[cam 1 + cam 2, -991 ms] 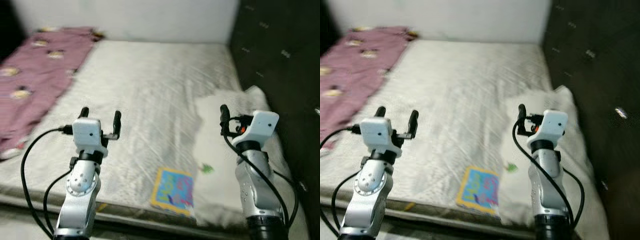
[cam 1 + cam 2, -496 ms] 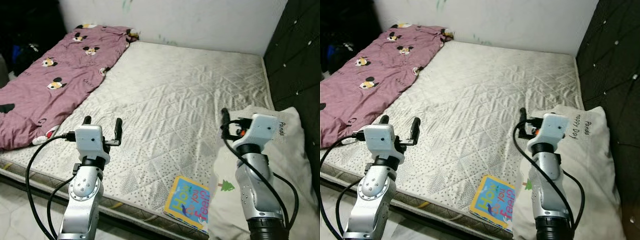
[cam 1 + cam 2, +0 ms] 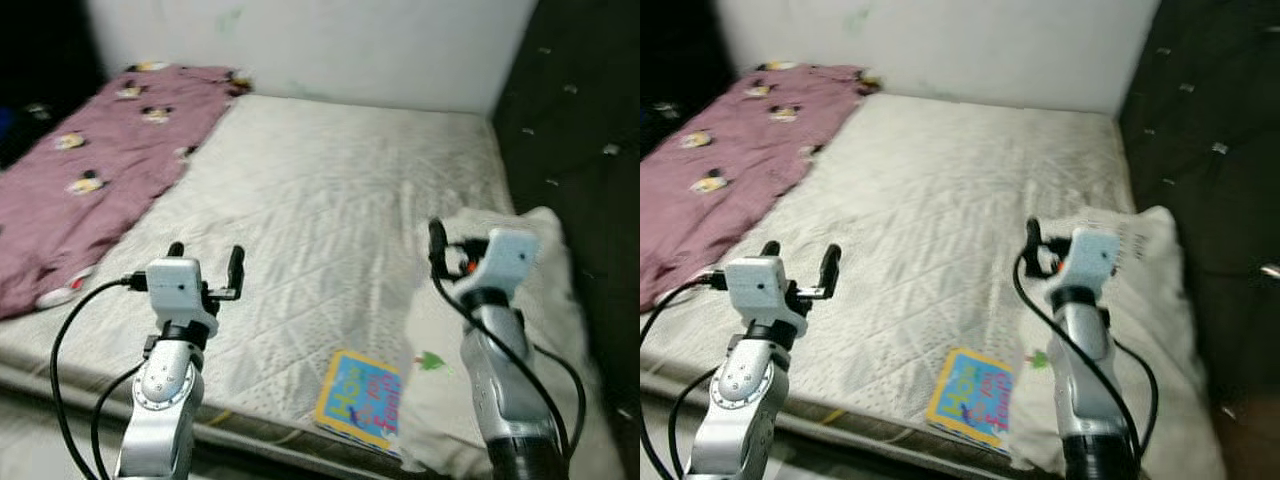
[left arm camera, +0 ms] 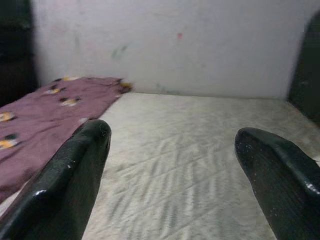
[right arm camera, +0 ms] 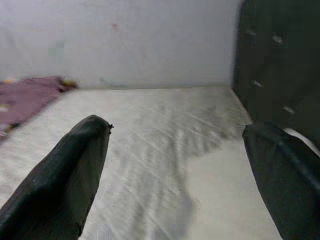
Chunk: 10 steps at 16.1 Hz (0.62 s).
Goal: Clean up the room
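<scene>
Facing us is a bare white mattress [image 3: 330, 210] that runs back to a pale wall [image 3: 320, 45], with a dark padded headboard [image 3: 580, 150] along its right side. We see a maroon blanket [image 3: 85, 170] with small cartoon prints spread over the left part of the mattress. A white pillow [image 3: 530, 330] lies on the right, just beside the headboard. At the near edge, touching the pillow's left side, sits a colourful children's book [image 3: 362, 398]. We hold our left gripper [image 3: 205, 265] and right gripper [image 5: 175, 150] raised over the mattress, each with fingers spread apart, gripping nothing.
</scene>
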Available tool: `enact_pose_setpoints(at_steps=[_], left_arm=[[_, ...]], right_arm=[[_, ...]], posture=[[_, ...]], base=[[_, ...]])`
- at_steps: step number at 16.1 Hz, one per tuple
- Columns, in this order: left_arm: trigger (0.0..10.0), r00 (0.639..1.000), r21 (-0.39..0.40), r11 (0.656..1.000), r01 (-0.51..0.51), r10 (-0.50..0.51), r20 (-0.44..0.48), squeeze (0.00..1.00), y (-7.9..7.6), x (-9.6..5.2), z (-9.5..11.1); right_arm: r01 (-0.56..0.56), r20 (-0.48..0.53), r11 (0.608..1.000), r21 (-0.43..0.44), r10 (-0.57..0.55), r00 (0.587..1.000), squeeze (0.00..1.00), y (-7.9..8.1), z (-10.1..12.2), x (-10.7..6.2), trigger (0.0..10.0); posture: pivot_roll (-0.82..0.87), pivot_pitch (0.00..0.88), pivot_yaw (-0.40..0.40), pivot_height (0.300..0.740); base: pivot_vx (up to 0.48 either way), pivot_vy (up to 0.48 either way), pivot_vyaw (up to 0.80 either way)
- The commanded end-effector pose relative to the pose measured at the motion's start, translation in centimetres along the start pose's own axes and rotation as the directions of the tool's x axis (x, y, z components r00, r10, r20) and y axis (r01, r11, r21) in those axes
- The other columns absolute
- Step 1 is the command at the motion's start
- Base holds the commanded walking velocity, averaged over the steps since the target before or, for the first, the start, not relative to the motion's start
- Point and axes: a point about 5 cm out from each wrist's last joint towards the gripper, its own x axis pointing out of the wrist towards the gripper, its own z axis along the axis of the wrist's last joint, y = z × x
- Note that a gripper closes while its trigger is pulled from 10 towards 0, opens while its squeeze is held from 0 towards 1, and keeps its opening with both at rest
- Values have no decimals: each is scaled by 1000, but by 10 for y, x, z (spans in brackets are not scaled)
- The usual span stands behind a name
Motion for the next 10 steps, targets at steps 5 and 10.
enact_pose_setpoints(at_steps=[5, 10], left_arm=[[10000, 1000, 7, 1000, 19, -19, -21, 0, 5, -7, 1], [10000, 996, -37, 995, 90, -90, -12, 0, -16, 0, 5]], right_arm=[[-2, -16, 1000, 11, 2, 1000, 0, 6, -3, -10, 10000], [-25, -8, 999, 20, 26, 1000, 0, 15, 1, -1, 10000]], posture=[[-47, 10, 13, 740], [-37, 32, 7, 740]], base=[[0, 122, -622], [0, 329, 0]])
